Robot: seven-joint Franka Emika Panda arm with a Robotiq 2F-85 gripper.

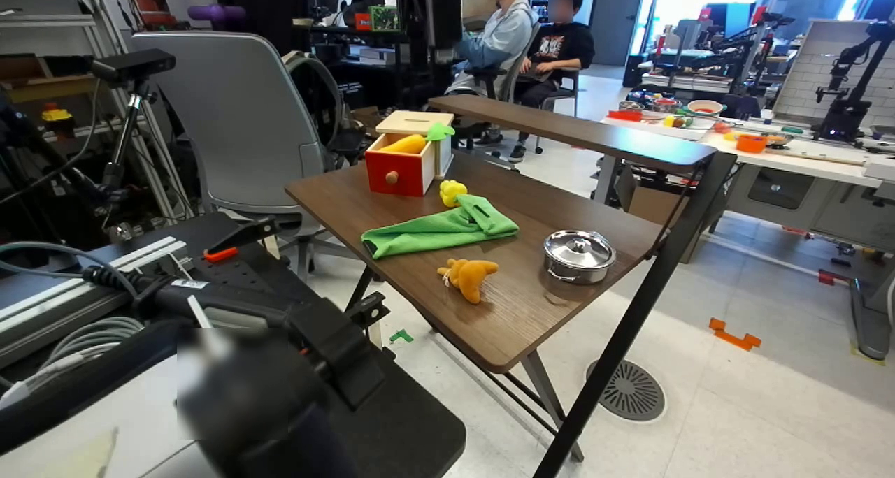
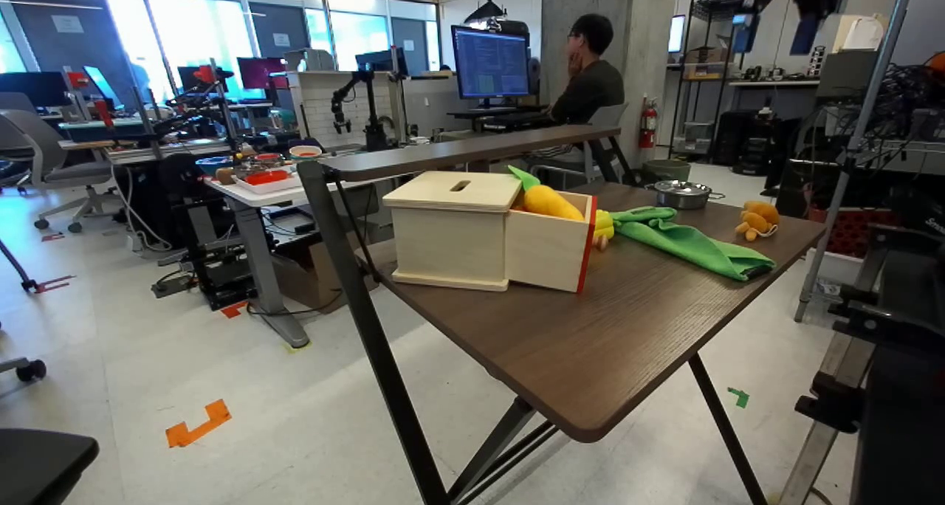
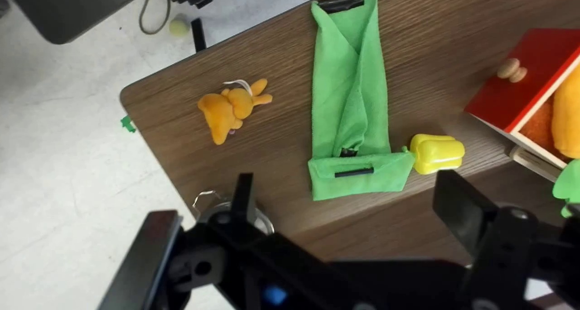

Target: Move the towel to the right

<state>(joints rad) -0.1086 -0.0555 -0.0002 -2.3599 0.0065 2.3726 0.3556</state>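
A green towel lies folded in a long strip on the brown table. It shows in both exterior views [image 1: 437, 231] [image 2: 690, 243] and in the wrist view [image 3: 333, 92]. It has black patches at its ends, and one end is folded over beside a yellow toy pepper [image 3: 437, 153]. My gripper [image 3: 345, 183] is open and empty, with its fingers wide apart. In the wrist view the towel's folded end appears between and beyond the fingertips. In an exterior view the gripper [image 2: 774, 36] hangs high above the table at the top right, apart from the towel.
An orange plush toy [image 1: 470, 278] and a lidded metal pot [image 1: 579, 258] stand on the table [image 1: 517, 324]. A wooden box [image 2: 447, 232] with an open red-fronted drawer [image 1: 400, 174] holds a yellow-orange plush with green leaves. A raised shelf [image 1: 573, 130] runs along one table side.
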